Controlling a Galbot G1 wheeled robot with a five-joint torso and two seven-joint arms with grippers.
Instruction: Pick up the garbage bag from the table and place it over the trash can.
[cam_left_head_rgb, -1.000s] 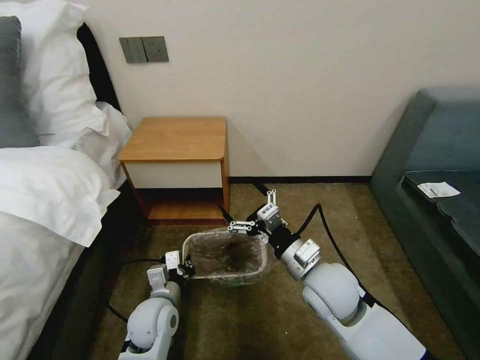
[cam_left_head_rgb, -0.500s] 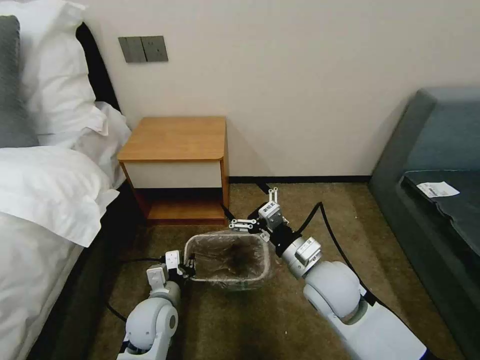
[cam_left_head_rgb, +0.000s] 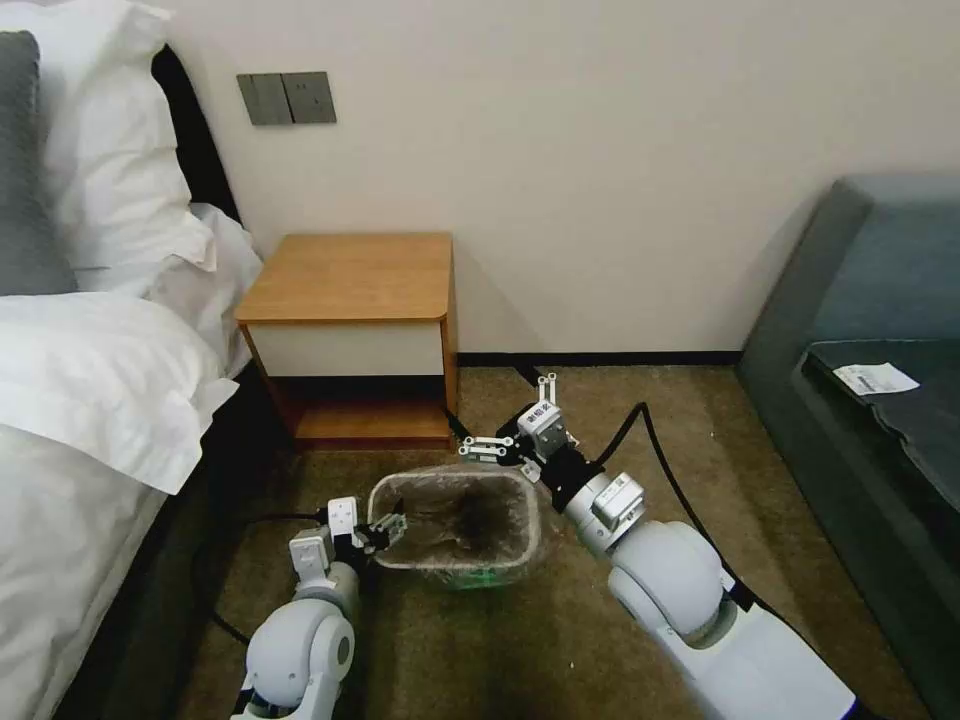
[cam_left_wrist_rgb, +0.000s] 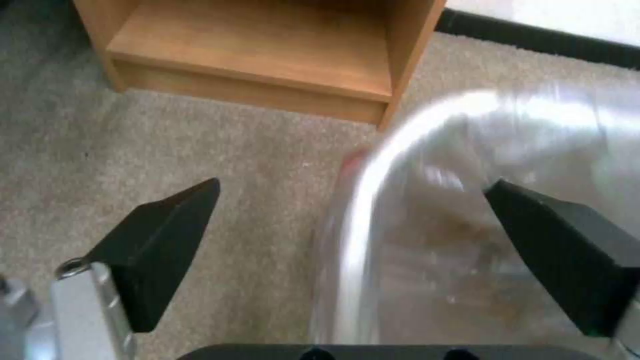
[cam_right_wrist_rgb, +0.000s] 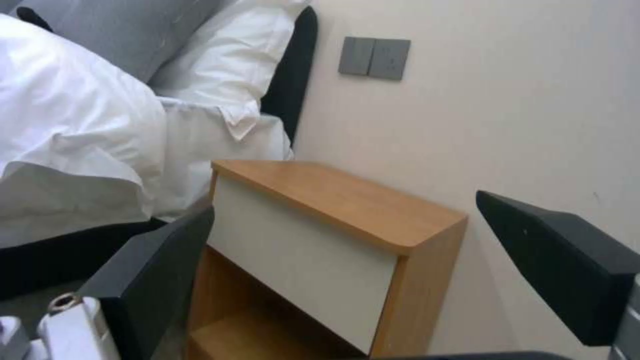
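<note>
Garbage bag (cam_left_head_rgb: 455, 515) lines the trash can (cam_left_head_rgb: 452, 568) on the carpet, in front of the desk (cam_left_head_rgb: 350, 277). Left tool (cam_left_head_rgb: 388, 528) is spread wide across the can's left rim. Right tool (cam_left_head_rgb: 505, 425) sits released beside the far corner.

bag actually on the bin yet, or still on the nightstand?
On the bin. The garbage bag lines the trash can, plastic draped over its rim; the table top is bare.
</note>
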